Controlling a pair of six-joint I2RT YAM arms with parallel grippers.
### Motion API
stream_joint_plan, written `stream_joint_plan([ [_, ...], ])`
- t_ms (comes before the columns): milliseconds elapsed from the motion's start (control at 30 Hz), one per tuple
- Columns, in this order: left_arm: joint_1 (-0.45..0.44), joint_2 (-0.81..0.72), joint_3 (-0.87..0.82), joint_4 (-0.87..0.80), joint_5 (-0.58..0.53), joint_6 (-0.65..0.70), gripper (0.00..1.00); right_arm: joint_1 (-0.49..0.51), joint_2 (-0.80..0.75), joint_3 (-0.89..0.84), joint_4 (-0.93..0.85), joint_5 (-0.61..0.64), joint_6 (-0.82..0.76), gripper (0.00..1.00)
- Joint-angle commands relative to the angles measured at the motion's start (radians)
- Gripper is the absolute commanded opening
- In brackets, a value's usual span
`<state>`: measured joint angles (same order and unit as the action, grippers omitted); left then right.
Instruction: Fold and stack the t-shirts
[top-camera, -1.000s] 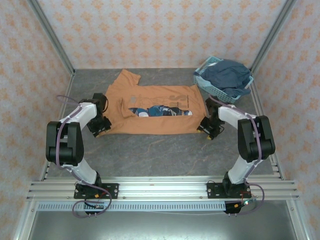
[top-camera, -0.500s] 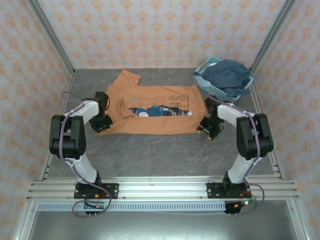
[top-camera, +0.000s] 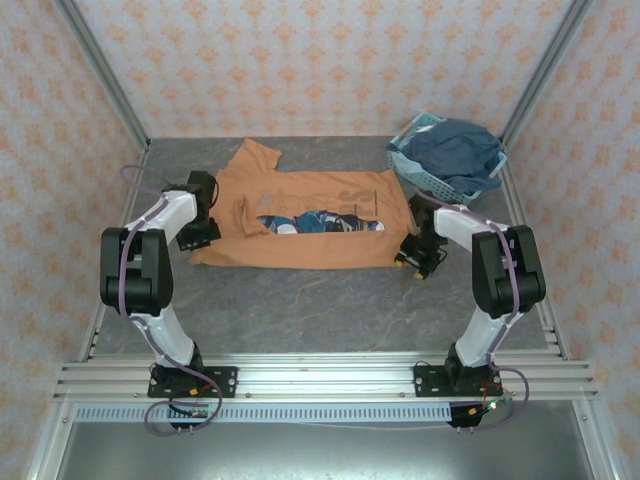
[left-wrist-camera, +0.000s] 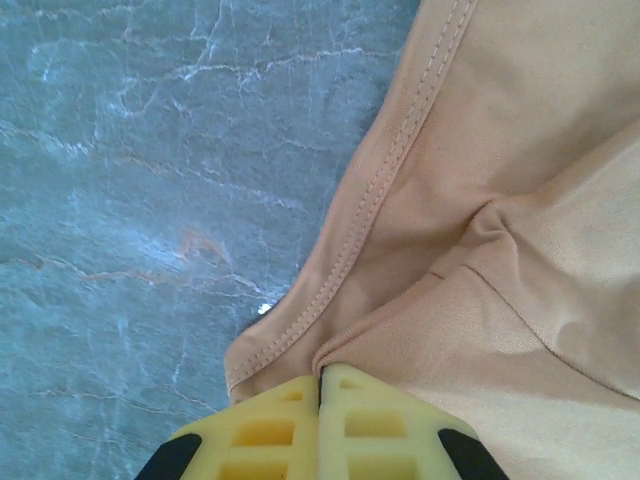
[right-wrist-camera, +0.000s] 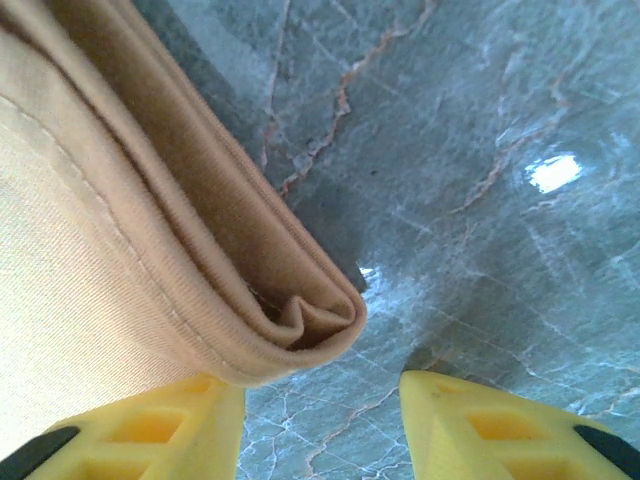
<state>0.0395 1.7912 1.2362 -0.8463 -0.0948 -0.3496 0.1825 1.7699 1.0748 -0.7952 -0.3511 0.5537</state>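
Bench (top-camera: 300, 310) from above: orange-tan t-shirt (top-camera: 300, 225) spread at centre, near hem doubled up. Left claw (top-camera: 200, 232) and right claw (top-camera: 410, 255) flanking its ends, likely for another fold. Left wrist: yellow pads (left-wrist-camera: 270, 425) shut above stitched cotton hem. Right wrist: spread wide, straddling soft rounded fold corner over veined stone.

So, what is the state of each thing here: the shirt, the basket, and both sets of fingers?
t-shirt: lying flat on the table, lower part folded up, print partly covered.
basket: upright, holding dark blue cloth.
left fingers: shut above the t-shirt's edge.
right fingers: open, at the t-shirt's folded corner.
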Motion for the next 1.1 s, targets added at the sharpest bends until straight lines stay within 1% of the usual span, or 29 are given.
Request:
stream_joint_plan([
  [0, 0.005, 0.053, 0.049, -0.072, -0.071, 0.068, 0.00, -0.015, 0.043, 0.010, 0.000, 0.096, -0.027, 0.45],
  [67, 0.005, 0.077, 0.068, -0.083, -0.074, 0.070, 0.02, -0.014, 0.046, 0.018, -0.001, 0.088, -0.029, 0.45],
  [200, 0.004, 0.089, 0.090, -0.118, -0.092, 0.037, 0.23, -0.015, 0.037, 0.036, -0.013, 0.082, -0.034, 0.46],
  [300, -0.008, 0.007, 0.072, -0.137, -0.128, -0.019, 0.35, -0.014, 0.011, 0.054, -0.037, 0.081, -0.037, 0.46],
  [367, -0.034, -0.073, 0.053, -0.157, -0.139, -0.058, 0.37, -0.014, -0.026, 0.057, -0.051, 0.087, -0.039, 0.47],
  [433, -0.059, -0.137, 0.035, -0.185, -0.124, -0.105, 0.37, -0.015, -0.063, 0.053, -0.060, 0.097, -0.038, 0.48],
  [533, -0.064, -0.199, -0.040, -0.153, 0.027, -0.178, 0.35, -0.010, -0.108, 0.042, -0.060, 0.092, -0.034, 0.48],
  [567, -0.064, -0.202, -0.058, -0.136, 0.069, -0.217, 0.33, -0.008, -0.117, 0.039, -0.052, 0.086, -0.030, 0.49],
  [667, -0.063, -0.174, -0.086, -0.069, 0.170, -0.277, 0.28, 0.011, -0.110, 0.050, -0.028, 0.070, -0.023, 0.47],
  [733, -0.062, -0.137, -0.074, -0.043, 0.204, -0.300, 0.26, 0.022, -0.090, 0.069, -0.021, 0.063, -0.016, 0.46],
  [833, -0.054, -0.070, -0.039, -0.039, 0.179, -0.300, 0.24, 0.034, -0.052, 0.092, 0.003, 0.047, 0.008, 0.43],
  [933, -0.033, -0.006, -0.020, -0.047, 0.116, -0.270, 0.21, 0.040, -0.010, 0.103, 0.044, 0.044, 0.027, 0.36],
  [1000, -0.016, 0.022, -0.024, -0.039, 0.080, -0.246, 0.20, 0.041, 0.021, 0.112, 0.054, 0.062, 0.031, 0.31],
  [1067, -0.001, 0.041, -0.046, -0.020, 0.064, -0.224, 0.19, 0.041, 0.054, 0.110, 0.062, 0.088, 0.029, 0.28],
])
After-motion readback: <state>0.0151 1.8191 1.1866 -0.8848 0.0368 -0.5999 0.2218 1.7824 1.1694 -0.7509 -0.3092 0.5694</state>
